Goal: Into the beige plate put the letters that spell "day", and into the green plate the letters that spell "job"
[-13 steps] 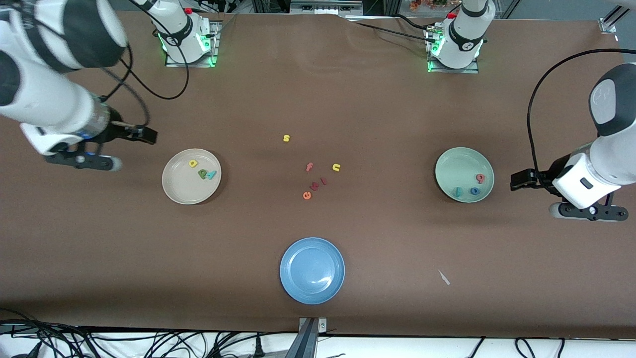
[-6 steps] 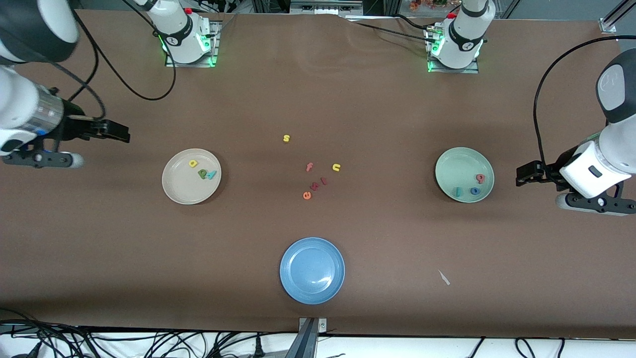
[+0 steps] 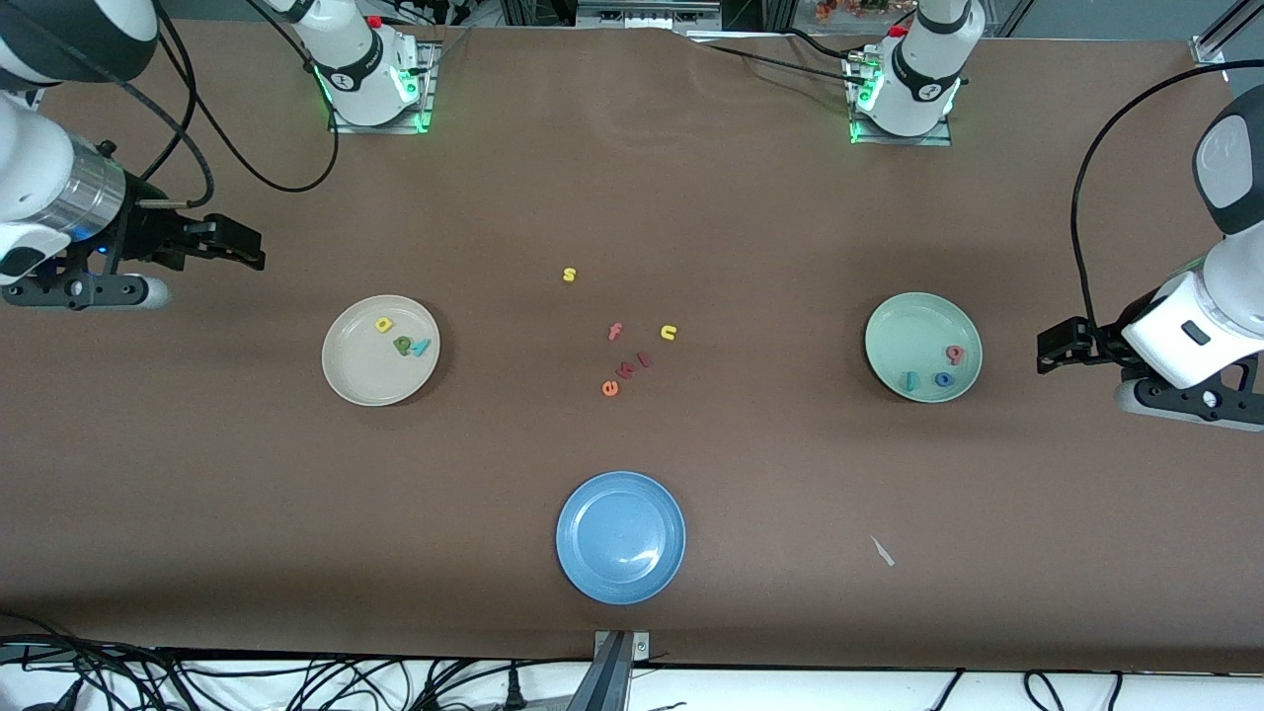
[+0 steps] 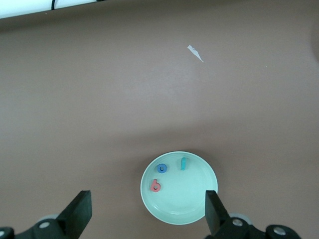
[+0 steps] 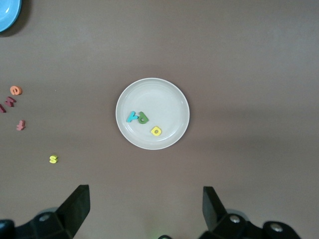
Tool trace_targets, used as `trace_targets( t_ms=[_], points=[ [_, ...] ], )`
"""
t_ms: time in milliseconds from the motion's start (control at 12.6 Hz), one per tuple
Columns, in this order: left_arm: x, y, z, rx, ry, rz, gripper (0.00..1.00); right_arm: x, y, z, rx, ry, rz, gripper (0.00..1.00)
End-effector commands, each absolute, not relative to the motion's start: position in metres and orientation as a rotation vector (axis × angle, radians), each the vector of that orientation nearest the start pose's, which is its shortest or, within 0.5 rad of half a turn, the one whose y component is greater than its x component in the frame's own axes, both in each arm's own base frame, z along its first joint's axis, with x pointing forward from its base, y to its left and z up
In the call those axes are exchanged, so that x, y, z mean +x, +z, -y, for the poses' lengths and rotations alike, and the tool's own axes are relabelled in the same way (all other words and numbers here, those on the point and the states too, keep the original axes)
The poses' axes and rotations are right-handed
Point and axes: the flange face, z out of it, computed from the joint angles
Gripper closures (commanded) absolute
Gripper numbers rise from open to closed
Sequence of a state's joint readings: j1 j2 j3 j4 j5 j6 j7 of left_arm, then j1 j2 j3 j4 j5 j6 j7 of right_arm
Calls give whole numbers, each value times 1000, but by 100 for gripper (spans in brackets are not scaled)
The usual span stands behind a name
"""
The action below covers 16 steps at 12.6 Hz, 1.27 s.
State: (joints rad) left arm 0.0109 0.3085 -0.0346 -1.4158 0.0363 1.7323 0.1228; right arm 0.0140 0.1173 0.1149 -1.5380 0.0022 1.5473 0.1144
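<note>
Claws withdrawn outward, blue plate (image 3: 620, 536) untouched

Lighting: I see even, bright overhead light on the desk (image 3: 750, 227); soft shadows under plates; mild glare on the blue plate (image 3: 620, 536). Focus: sharp throughout; no blur.

Bare table (image 3: 790, 247) separates the beige plate (image 3: 348, 380), green plate (image 3: 894, 331) and blue plate (image 3: 620, 573). Only the loose letters (image 3: 624, 367) clustered mid-table obstruct there. Both open end effectors, left (image 3: 1055, 348) and right (image 3: 242, 247), hang over the table ends, well apart from everything.
</note>
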Motion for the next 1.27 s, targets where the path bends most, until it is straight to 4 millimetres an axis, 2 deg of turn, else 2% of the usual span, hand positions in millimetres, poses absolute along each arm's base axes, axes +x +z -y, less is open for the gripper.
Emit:
trace_targets(
  t_ms=[0,79,476,715,1191],
  points=[
    [655,533,9,-3077,-26,-270,0,568,589,-60,-3191,86,15,0],
    [655,535,10,-3076,-38,-272,0,564,595,-61,-3156,87,3,0],
    [656,538,9,-3074,-50,-270,0,563,602,-61,-3155,53,-14,0],
    [656,537,9,-3074,-45,-270,0,564,602,-48,-3156,53,-48,0],
    [656,539,11,-3077,-52,-274,0,565,605,-56,-3157,60,-60,0]
  ],
)
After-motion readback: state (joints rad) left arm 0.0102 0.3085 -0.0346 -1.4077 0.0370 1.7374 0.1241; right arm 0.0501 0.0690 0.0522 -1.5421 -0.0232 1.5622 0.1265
